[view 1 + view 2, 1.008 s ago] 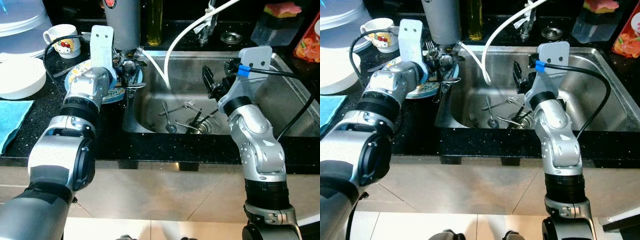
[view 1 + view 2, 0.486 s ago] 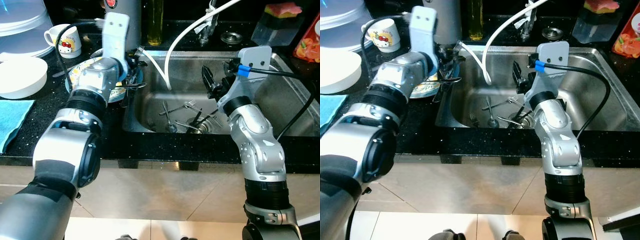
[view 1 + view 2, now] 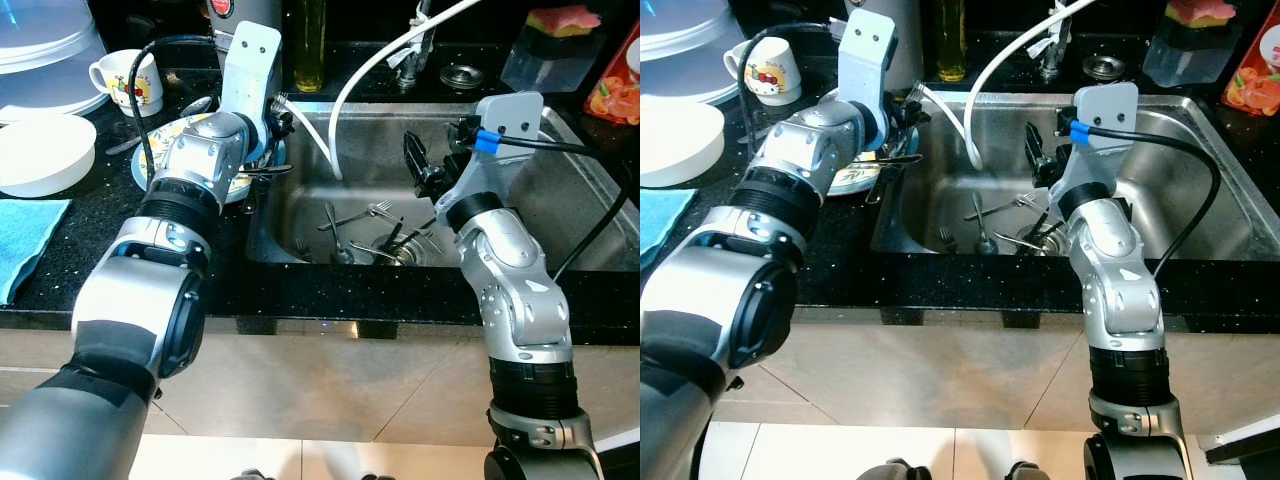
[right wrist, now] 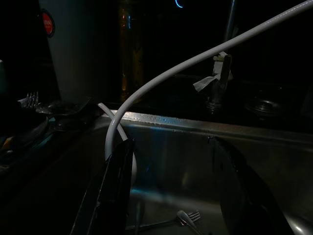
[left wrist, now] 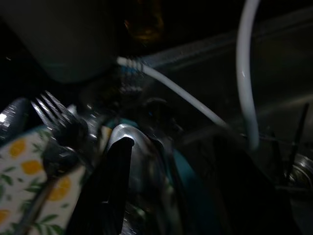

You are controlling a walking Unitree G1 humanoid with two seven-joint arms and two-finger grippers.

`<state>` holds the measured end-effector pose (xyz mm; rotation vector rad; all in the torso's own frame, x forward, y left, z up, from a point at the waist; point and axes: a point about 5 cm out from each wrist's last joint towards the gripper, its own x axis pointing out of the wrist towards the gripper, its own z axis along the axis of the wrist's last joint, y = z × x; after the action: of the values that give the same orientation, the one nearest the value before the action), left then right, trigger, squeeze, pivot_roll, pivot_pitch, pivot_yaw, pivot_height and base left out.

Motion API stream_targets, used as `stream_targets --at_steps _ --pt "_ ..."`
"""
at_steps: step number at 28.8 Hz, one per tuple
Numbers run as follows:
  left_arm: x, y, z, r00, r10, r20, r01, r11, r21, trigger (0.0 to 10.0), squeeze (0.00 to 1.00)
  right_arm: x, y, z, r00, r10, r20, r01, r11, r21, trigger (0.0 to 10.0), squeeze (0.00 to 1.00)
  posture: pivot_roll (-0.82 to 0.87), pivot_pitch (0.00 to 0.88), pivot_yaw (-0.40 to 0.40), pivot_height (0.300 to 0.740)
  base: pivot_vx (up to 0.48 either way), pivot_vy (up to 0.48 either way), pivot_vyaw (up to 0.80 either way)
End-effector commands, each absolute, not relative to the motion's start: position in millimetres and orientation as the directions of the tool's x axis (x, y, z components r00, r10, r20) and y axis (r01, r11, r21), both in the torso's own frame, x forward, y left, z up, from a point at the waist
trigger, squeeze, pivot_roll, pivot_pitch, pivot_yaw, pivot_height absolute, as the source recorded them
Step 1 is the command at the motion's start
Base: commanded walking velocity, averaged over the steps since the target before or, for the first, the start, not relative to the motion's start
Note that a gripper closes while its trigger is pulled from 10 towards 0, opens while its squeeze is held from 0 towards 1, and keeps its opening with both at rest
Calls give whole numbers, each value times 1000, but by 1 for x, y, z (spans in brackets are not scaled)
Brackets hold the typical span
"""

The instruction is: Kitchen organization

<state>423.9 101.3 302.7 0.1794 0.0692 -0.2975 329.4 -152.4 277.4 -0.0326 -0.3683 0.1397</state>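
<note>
Left hand (image 5: 161,161), fingers spread, hovers over the steel cutlery (image 5: 58,134) heaped on the lemon-patterned plate (image 3: 160,150) on the black worktop (image 3: 80,250); right hand (image 3: 418,165) waits, released, above the steel sink (image 3: 560,200); best pinch one handle cleanly.

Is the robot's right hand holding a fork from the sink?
No, the right gripper hangs open above the sink, and the forks lie loose on the bottom.
</note>
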Motion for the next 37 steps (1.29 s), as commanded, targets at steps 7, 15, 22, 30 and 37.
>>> stream_targets --at_steps 7,15,22,30,37 --pt "408 91 304 938 -346 9 296 816 496 10000 0 329 -155 275 927 129 352 -120 992 -46 10000 0 66 96 49 740 0 0 0" --pt "398 89 297 900 -429 -73 379 690 616 10000 0 330 -152 274 926 140 350 -132 990 -44 10000 0 73 96 45 740 0 0 0" --pt "383 78 291 838 -525 -150 479 574 664 9647 0 330 -151 274 925 143 351 -137 990 -44 10000 0 70 94 46 740 0 0 0" --pt "372 76 281 803 -550 -229 510 435 742 10000 0 329 -151 273 926 143 349 -136 990 -45 10000 0 71 83 46 740 0 0 0" --pt "379 85 279 862 -466 -201 407 397 823 9686 0 330 -150 274 924 148 352 -141 989 -46 10000 0 73 76 46 740 0 0 0"
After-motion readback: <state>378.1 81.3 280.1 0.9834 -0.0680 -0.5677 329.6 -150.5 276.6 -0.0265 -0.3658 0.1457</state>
